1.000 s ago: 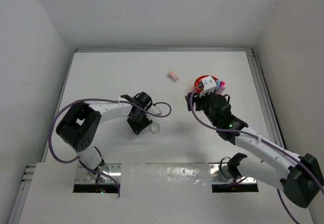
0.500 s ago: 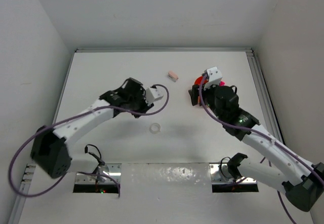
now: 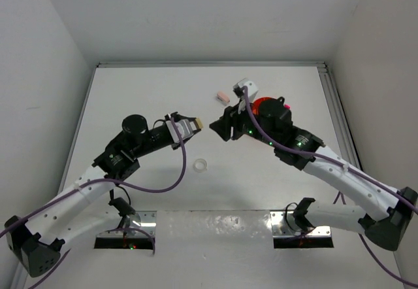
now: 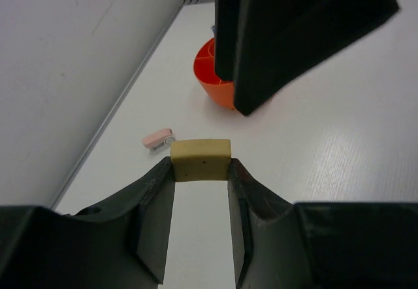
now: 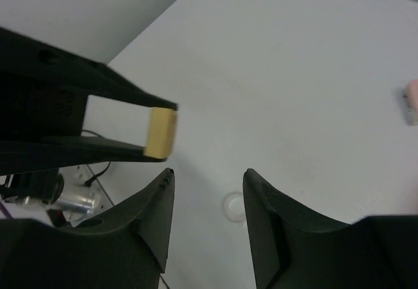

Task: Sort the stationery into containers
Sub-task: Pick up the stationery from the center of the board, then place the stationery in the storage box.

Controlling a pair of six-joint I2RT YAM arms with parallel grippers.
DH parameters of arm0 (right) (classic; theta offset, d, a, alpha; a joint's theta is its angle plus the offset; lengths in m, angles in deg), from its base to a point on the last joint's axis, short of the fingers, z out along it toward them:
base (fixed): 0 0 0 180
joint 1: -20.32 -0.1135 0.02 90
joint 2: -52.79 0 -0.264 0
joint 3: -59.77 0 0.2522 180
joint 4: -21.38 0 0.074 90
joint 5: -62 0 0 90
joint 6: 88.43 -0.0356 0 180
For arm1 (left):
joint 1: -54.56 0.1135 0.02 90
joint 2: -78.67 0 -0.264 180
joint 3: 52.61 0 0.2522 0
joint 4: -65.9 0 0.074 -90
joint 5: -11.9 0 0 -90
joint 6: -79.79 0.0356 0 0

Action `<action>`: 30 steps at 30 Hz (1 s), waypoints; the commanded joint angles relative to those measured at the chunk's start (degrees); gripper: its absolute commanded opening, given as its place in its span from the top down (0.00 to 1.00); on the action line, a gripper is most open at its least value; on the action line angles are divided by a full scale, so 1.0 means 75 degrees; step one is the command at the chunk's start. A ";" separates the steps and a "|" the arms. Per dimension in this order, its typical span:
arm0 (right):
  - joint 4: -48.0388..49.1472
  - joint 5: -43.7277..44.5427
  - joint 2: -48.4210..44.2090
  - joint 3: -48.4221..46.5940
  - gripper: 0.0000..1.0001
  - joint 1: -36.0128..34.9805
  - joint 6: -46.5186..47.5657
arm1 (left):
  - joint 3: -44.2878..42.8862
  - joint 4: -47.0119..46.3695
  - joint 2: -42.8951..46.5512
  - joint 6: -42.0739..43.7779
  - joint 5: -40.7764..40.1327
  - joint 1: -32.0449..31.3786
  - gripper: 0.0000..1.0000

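My left gripper point(image 3: 194, 125) is shut on a tan eraser block point(image 3: 198, 124), held above the table's middle; the left wrist view shows the block point(image 4: 200, 159) pinched between the fingertips. My right gripper point(image 3: 221, 127) is open and empty, facing the left one at a small gap, and the right wrist view shows the block point(image 5: 160, 133) just ahead of its jaws point(image 5: 206, 174). The orange tub point(image 3: 261, 101) is mostly hidden under the right arm and shows better in the left wrist view point(image 4: 212, 73). A pink stapler point(image 3: 223, 97) lies left of the tub. A clear tape ring point(image 3: 200, 165) lies below the grippers.
White walls enclose the table on the left, back and right. The right arm's black gripper body point(image 4: 294, 27) fills the upper part of the left wrist view. The pink stapler point(image 4: 157, 139) also shows there, and the tape ring point(image 5: 234, 205) in the right wrist view.
My left arm rose from beside the tape ring and swung toward the centre with the tan eraser. My right gripper moved left off the tub to face it.
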 commanded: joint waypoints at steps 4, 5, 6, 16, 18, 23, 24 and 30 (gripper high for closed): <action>0.0373 -0.0240 0.0668 -0.0672 0.52 -0.0654 -0.0241 | -0.0042 -0.0427 -0.0041 -0.0124 -0.0080 -0.0187 1.00; 0.0373 -0.0205 0.0785 -0.0777 0.53 -0.0759 -0.0148 | -0.0054 -0.0416 -0.0017 -0.0135 -0.0115 -0.0187 1.00; 0.0373 -0.0158 0.0810 -0.0813 0.53 -0.0818 -0.0100 | -0.0065 -0.0415 -0.0040 -0.0136 -0.0127 -0.0198 1.00; 0.0701 0.0147 0.0880 -0.0848 0.52 -0.0995 -0.0077 | 0.0063 -0.0099 0.0030 -0.0042 -0.0127 -0.0245 1.00; 0.0771 0.0147 0.0892 -0.0872 0.53 -0.0995 -0.0076 | 0.0075 -0.0087 0.0018 -0.0019 -0.0151 -0.0269 1.00; 0.0889 0.0451 0.1044 -0.0895 0.55 -0.0995 -0.0170 | 0.0063 -0.0111 -0.0017 -0.0065 -0.0139 -0.0315 1.00; 0.0912 0.0452 0.1137 -0.0895 0.56 -0.0983 -0.0205 | 0.0052 -0.0134 -0.0017 -0.0065 -0.0151 -0.0327 1.00; 0.0901 0.0288 0.1536 -0.1013 0.59 -0.0983 -0.0229 | 0.0017 -0.0169 -0.0041 -0.0147 -0.0256 -0.0339 1.00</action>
